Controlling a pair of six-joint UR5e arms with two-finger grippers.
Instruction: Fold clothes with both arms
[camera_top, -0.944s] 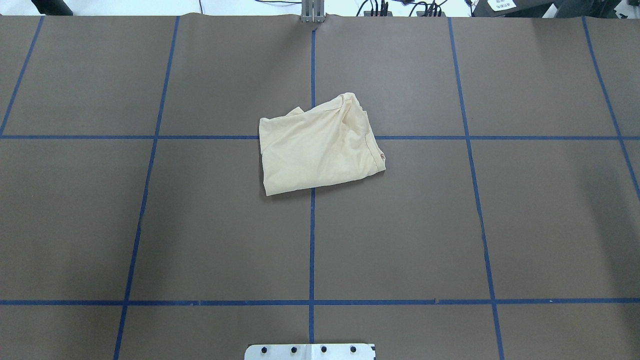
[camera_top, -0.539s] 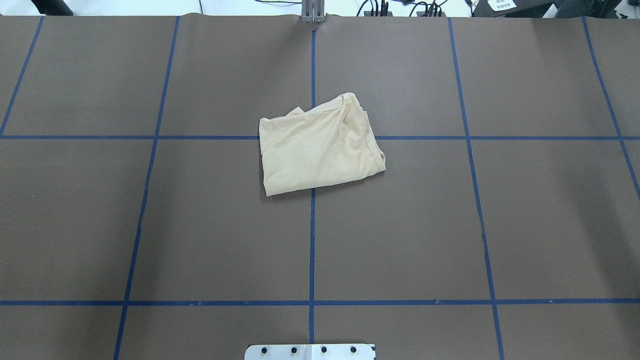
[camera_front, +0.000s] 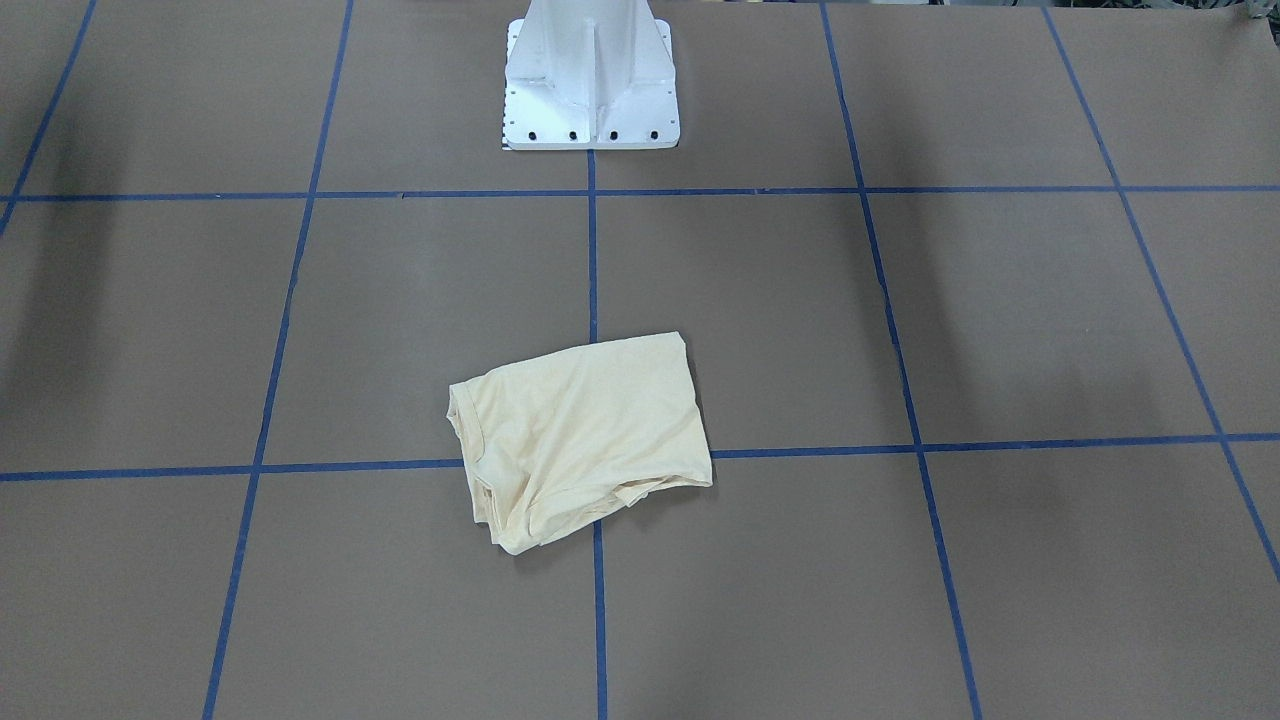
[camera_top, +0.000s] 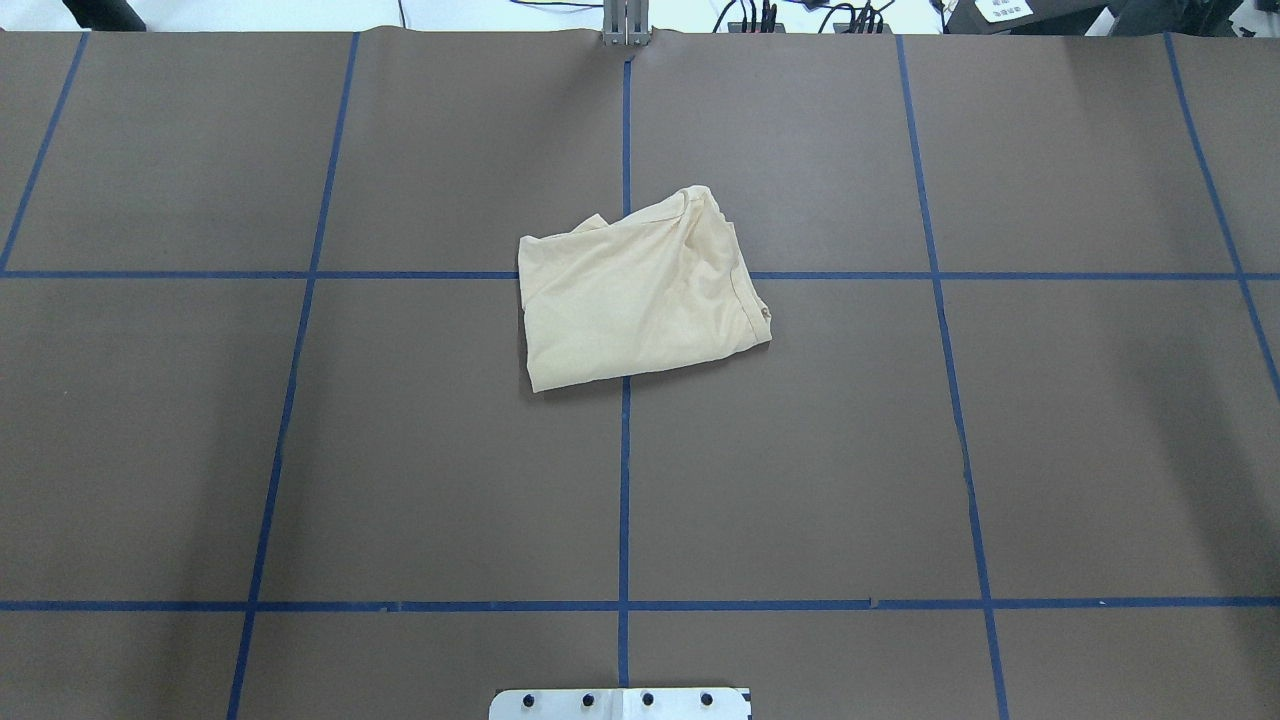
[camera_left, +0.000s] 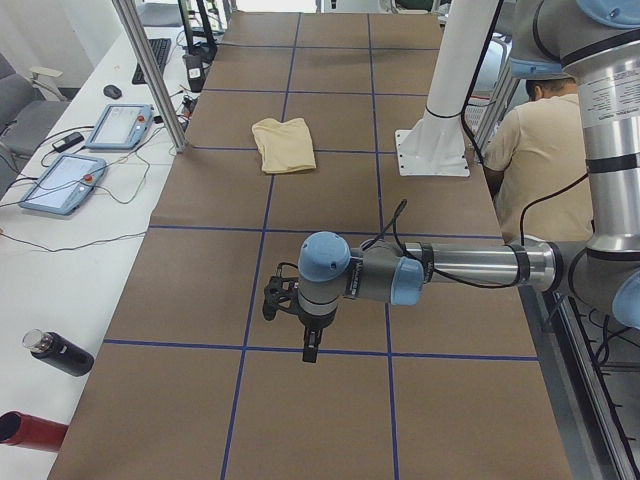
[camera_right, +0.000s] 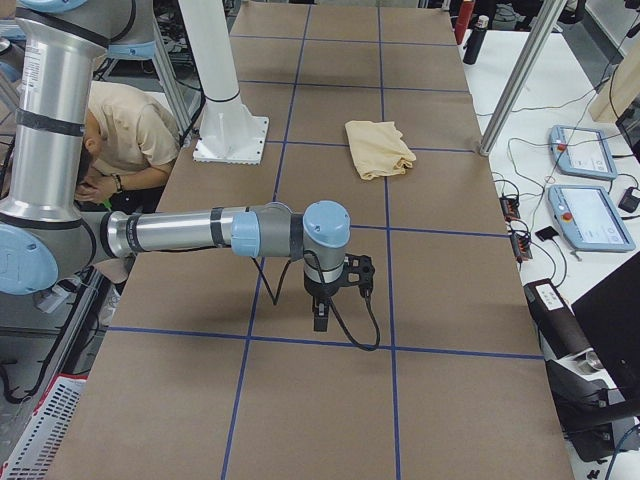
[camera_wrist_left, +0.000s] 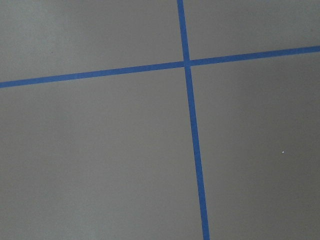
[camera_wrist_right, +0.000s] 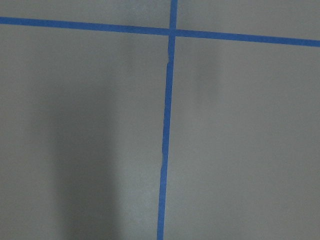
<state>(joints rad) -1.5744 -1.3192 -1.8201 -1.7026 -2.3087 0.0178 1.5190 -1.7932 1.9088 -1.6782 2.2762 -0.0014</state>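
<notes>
Cream T-shirt (camera_front: 580, 440) is seen folded small in the front view's lower middle, laid across the centre tape line (camera_front: 592, 260). Overhead it's centred, long axis tilted a bit. From the left end, the left hand (camera_left: 311, 345) is hung mid-frame, with the T-shirt well apart up-frame; grip is empty, but whether it's open or shut can't be told. Right end, same story for the right hand (camera_right: 320, 315). Neither is judged nearer.

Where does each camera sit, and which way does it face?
Front-facing: across the table, faces the white pedestal, T-shirt nearer; no arm shows.
Overhead: behind the robot, looks down on the T-shirt; only the pedestal's edge shows.
Exterior left: table end; left arm near.
Exterior right: opposite end; right arm near.
Left wrist: looks down on a tape cross; no robot part.
Right wrist: likewise.
Shared: all exterior views hold the T-shirt.
</notes>
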